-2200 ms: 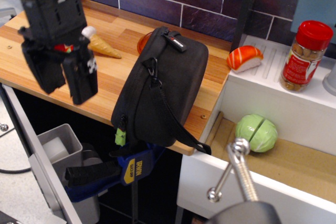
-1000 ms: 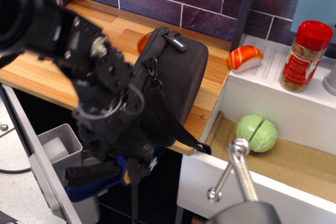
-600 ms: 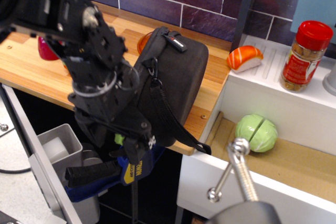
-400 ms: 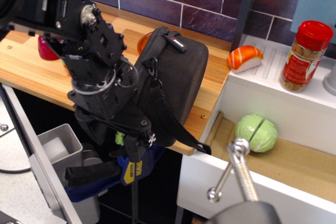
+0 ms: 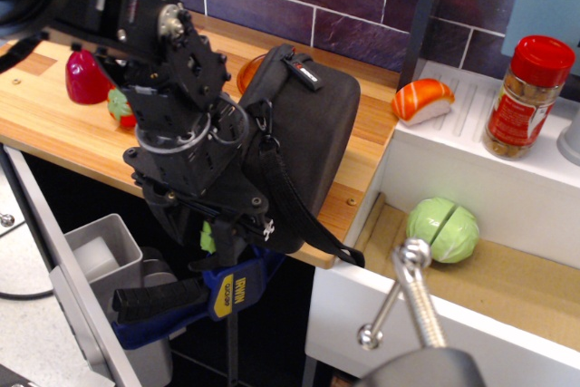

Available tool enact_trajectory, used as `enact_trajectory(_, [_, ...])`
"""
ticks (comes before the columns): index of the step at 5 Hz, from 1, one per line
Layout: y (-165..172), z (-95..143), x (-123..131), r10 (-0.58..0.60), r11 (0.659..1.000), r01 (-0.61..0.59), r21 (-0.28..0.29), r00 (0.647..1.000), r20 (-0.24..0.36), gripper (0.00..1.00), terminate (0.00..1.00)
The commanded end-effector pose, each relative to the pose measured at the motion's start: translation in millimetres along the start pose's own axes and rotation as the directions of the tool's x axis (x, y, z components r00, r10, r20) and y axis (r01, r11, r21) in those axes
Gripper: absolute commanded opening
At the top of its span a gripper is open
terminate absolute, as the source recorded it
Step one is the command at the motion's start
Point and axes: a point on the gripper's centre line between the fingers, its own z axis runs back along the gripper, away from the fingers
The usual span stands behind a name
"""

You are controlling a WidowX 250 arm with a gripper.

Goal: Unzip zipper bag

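The gripper (image 5: 220,235) hung at the zipper bag (image 5: 294,147)'s lime-green pull tab (image 5: 207,237) at the worktop (image 5: 54,124) edge; whether its fingers gripped it was unclear.

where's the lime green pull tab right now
The lime-green pull tab is at the zipper bag's lower left corner, over the counter's front edge, right by the gripper.

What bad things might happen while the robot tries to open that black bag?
The zipper bag sits at the counter's front edge, so a hard tug might drag it off. The gripper is down by the lime-green pull tab; whether it holds it is hidden, so it may slip and miss. The strap hangs right beside the fingers and could snag.
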Motion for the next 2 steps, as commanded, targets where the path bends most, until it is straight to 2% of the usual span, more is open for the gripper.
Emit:
enact_trajectory(1, [-1.1,22.6,27.1,0.038,0.998,-0.035,-0.056,0.997,0.067,0.00,0.00])
enact_trajectory(2, [2.2,48.7,40.3,0.080,0.992,-0.071,-0.107,0.993,0.084,0.00,0.00])
